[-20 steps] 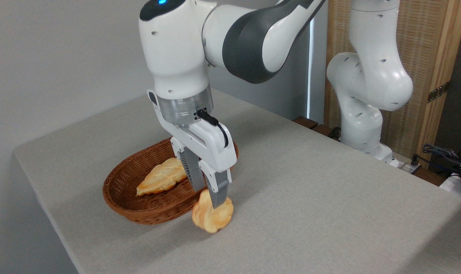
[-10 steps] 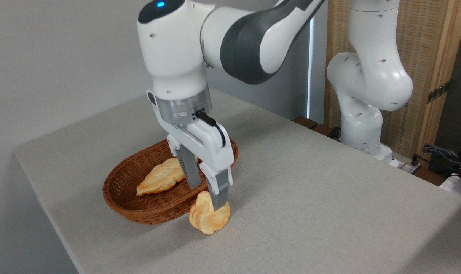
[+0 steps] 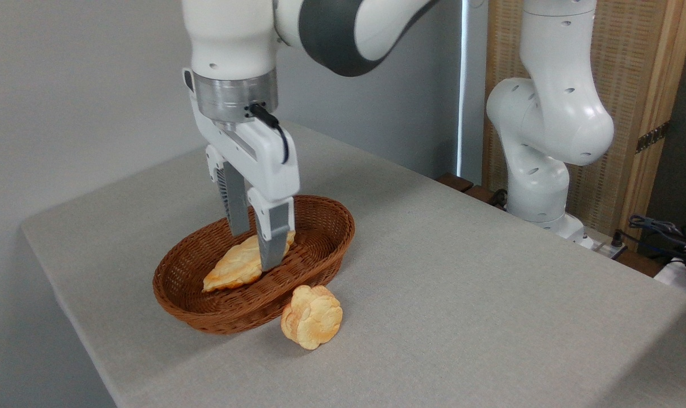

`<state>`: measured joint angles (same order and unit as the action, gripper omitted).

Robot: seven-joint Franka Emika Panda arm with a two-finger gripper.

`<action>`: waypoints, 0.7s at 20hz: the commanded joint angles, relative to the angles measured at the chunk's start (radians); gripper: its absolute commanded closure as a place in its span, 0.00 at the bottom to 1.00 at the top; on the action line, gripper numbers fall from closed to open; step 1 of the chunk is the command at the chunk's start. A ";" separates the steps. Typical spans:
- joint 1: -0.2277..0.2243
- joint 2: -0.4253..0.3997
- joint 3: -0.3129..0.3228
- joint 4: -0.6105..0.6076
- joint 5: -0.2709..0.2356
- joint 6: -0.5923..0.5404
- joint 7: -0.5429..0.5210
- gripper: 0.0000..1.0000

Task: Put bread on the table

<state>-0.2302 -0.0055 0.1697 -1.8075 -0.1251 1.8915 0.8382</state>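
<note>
The bread point(image 3: 312, 316), a round knobbly golden-brown roll, rests on the light-grey table point(image 3: 461, 294) just in front of the brown wicker basket point(image 3: 218, 309), leaning against its rim. My gripper point(image 3: 254, 249) hangs above the basket, up and to the left of the bread and apart from it. Its two grey fingers point(image 3: 273, 235) stand open with nothing between them.
A longer leaf-shaped golden pastry point(image 3: 241, 265) lies inside the basket below my fingers. The arm's white base point(image 3: 546, 147) stands at the table's far right edge, with cables point(image 3: 660, 232) beyond it. The table's front-left edge is close to the basket.
The gripper let go of the bread, which now sits on the table. The gripper rose and moved left, back over the basket.
</note>
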 commanded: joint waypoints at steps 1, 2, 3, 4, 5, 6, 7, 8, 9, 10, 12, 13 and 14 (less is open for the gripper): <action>-0.004 0.022 -0.032 0.007 0.022 0.029 -0.060 0.00; -0.004 0.027 -0.042 0.008 0.036 0.029 -0.114 0.00; -0.004 0.036 -0.061 0.008 0.048 0.028 -0.179 0.00; -0.004 0.042 -0.071 0.008 0.064 0.027 -0.232 0.00; -0.004 0.042 -0.081 0.008 0.065 0.026 -0.257 0.00; -0.003 0.041 -0.084 0.008 0.064 0.020 -0.255 0.00; -0.003 0.041 -0.084 0.008 0.064 0.018 -0.252 0.00; -0.003 0.041 -0.082 0.008 0.064 0.020 -0.251 0.00; -0.003 0.041 -0.082 0.008 0.062 0.023 -0.251 0.00; -0.003 0.041 -0.081 0.008 0.062 0.032 -0.249 0.00; 0.000 0.041 -0.075 0.008 0.053 0.037 -0.249 0.00; 0.000 0.041 -0.075 0.008 0.058 0.037 -0.249 0.00; 0.002 0.039 -0.073 0.011 0.062 0.037 -0.249 0.00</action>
<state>-0.2282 0.0382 0.0883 -1.8047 -0.0754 1.9167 0.6045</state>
